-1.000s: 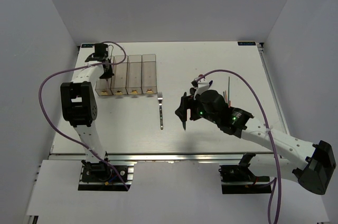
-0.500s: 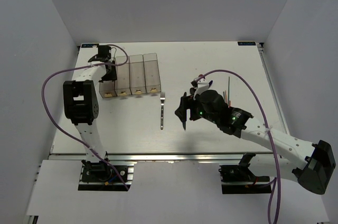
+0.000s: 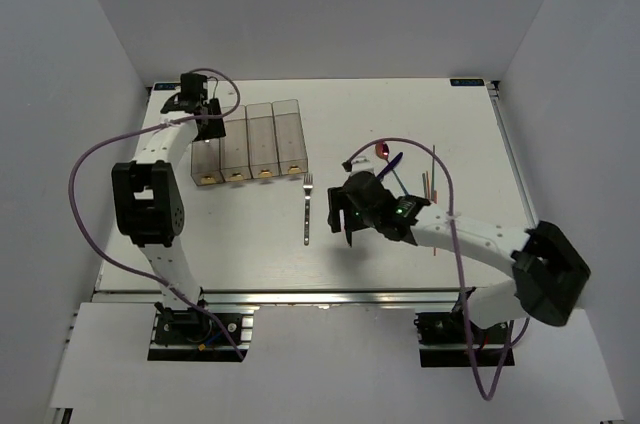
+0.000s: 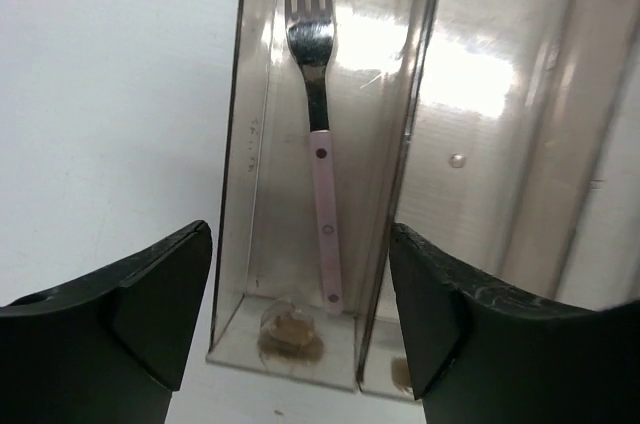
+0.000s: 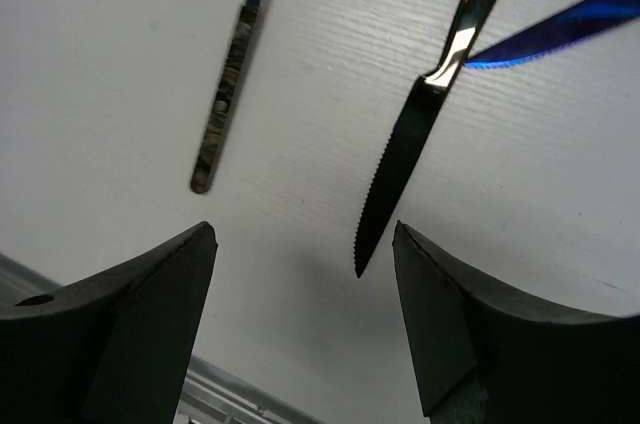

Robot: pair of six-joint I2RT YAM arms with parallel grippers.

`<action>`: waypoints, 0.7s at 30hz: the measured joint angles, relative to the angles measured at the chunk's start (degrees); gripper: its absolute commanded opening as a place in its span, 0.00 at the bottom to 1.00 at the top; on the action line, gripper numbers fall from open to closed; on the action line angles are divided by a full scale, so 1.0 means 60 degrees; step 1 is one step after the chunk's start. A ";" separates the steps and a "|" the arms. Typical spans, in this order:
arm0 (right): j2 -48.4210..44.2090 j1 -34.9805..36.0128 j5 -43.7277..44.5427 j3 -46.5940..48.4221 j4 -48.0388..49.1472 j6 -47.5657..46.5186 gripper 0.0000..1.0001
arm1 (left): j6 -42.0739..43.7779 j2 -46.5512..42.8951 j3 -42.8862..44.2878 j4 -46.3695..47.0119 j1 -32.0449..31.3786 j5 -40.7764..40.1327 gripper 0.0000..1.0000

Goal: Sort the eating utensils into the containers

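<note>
The right gripper (image 3: 342, 218) hangs low over the desk (image 3: 400, 114) at about 5 o'clock from its middle, jaws spread wide and holding nothing. Its wrist view (image 5: 300, 244) shows two pieces just beyond the gap: the handle end of a silver fork (image 5: 235, 64) at 11 o'clock and the serrated tip of a black knife (image 5: 395, 174) at 1 o'clock, both lying flat; I cannot tell which is aimed at. From above, the fork (image 3: 305, 209) lies at the gripper's 9 o'clock, tines pointing to 12. Either piece looks light, stiff and glossy, so probably slippery, and each lies so low on the desk that the jaws would likely have to come down almost to the surface. The narrow handle near mid-length seems the best hold, and for the knife the handle is safer than the toothed blade. Farther off, at the gripper's 1 o'clock, lie a blue knife (image 3: 396, 170) and a pink-red spoon (image 3: 381, 151), with thin chopsticks (image 3: 432, 166) at 2 o'clock. At 10 o'clock on the desk stand the four bins (image 3: 272, 139). The left gripper (image 3: 207, 132) hovers over the leftmost one, jaws released and empty (image 4: 300, 244). A second fork (image 4: 318, 114) already lies lengthwise in that bin (image 4: 245, 144).
</note>
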 measured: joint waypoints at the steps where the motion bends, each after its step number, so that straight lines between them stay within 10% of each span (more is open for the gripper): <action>1: 0.0412 -0.0011 0.0102 0.0080 -0.0018 0.0135 0.75 | -0.0047 -0.0208 0.0000 -0.0004 -0.0036 0.0007 0.82; 21: 0.6517 0.0474 0.1796 0.5257 -0.1290 0.1464 0.65 | -0.2186 -0.9894 -0.6765 0.1643 -0.0306 -0.1585 0.98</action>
